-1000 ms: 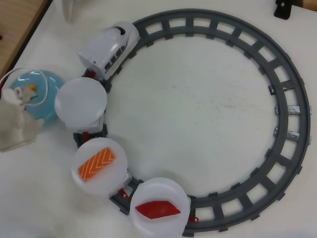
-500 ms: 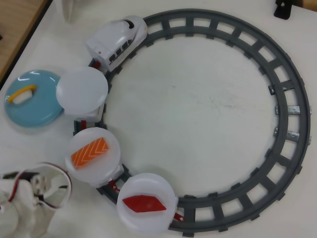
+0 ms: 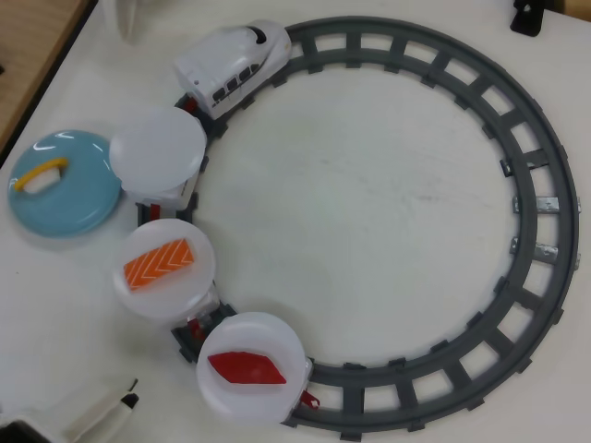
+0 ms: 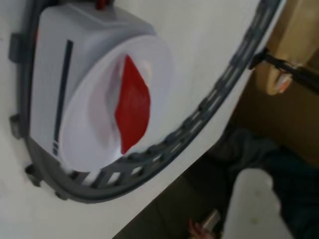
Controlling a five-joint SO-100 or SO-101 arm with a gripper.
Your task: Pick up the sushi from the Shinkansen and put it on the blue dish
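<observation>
Sushi (image 3: 40, 173) at 9 o'clock on the blue dish (image 3: 78, 203) looks light, stiff, slippery, best pinched across its short sides; whether the end effector (image 3: 127, 399) is released or clenched, I cannot tell.

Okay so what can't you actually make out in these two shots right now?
- Gripper: in the overhead view only a white jaw end shows, cut by the bottom edge; the rest is out of frame. The wrist view shows only one finger.
- Wrist view: blurred; the red piece lacks detail, and the dark area at lower right is unreadable.
- Sushi on the blue dish: its pattern is too small overhead.
</observation>
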